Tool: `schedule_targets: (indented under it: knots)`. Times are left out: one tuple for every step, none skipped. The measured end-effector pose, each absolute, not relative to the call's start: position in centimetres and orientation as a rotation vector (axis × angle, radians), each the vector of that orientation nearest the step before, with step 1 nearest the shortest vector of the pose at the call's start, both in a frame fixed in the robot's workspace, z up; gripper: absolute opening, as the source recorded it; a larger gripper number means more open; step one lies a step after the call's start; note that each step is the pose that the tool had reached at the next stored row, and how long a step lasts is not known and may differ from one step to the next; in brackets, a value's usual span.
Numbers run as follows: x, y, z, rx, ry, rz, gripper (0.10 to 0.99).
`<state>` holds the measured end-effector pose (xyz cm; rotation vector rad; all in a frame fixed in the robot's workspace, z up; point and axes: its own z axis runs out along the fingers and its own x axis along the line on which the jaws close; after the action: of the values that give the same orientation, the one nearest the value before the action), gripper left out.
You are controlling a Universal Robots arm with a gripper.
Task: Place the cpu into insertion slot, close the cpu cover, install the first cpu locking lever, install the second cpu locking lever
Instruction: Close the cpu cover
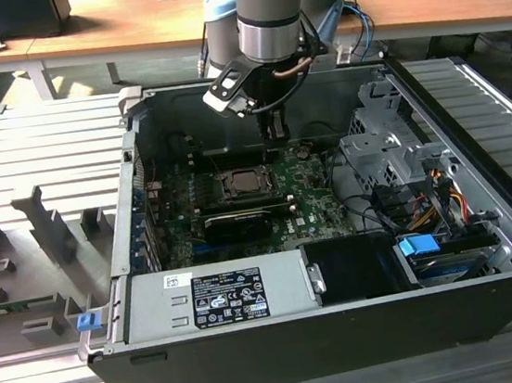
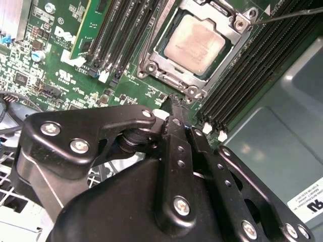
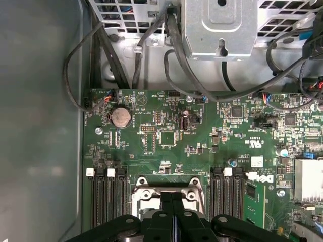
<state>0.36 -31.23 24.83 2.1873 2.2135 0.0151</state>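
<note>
The claw [image 1: 274, 136] is hovering pinched together, empty, at one o'clock from the seated cpu [image 1: 242, 184] in the exterior view, probably serving as a narrow pusher; the cpu cover [image 2: 160, 65] is lying flat.

We find a black label [image 1: 227, 298] with white print on the grey power supply box [image 1: 286, 279] at the near side; its lines are too small to read. A white logo [image 3: 260, 177] and tiny white marks are printed on the green circuit board [image 3: 166, 108]. A pale triangle mark [image 2: 266, 9] stands just beside a corner of the cpu cover [image 2: 229, 50], and a white sticker [image 2: 308, 201] sits on the grey case wall [image 2: 272, 136].
</note>
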Motion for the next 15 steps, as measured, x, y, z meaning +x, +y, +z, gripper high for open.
schedule_targets:
  knots:
    - [0.3,-31.2,24.7,2.187,2.213,0.016,0.106]
    - [0.3,-31.2,24.5,2.186,2.213,0.017,0.106]
    - [0.1,-31.2,24.1,2.186,2.212,0.019,0.106]
    - [-0.2,-31.2,24.0,2.185,2.212,0.02,0.106]
    - [-0.7,-31.2,23.9,2.185,2.212,0.02,0.106]
    - [-1.1,-31.2,23.8,2.183,2.213,0.02,0.106]
    - [-1.4,-31.2,23.8,2.182,2.215,0.02,0.106]
    - [-1.7,-31.2,23.7,2.18,2.217,0.021,0.106]
    - [-1.9,-31.2,23.7,2.178,2.22,0.021,0.106]
    - [-2.1,-31.2,23.7,2.173,2.225,0.021,0.106]
    - [-2.3,-31.2,23.6,2.169,2.229,0.021,0.106]
    - [-2.5,-31.2,23.6,2.166,2.232,0.021,0.106]
    - [-2.7,-31.2,23.6,2.164,2.234,0.021,0.106]
    - [-3.2,-31.2,23.6,2.163,2.235,0.021,0.106]
    - [-3.6,-31.2,23.6,2.163,2.235,0.021,0.106]
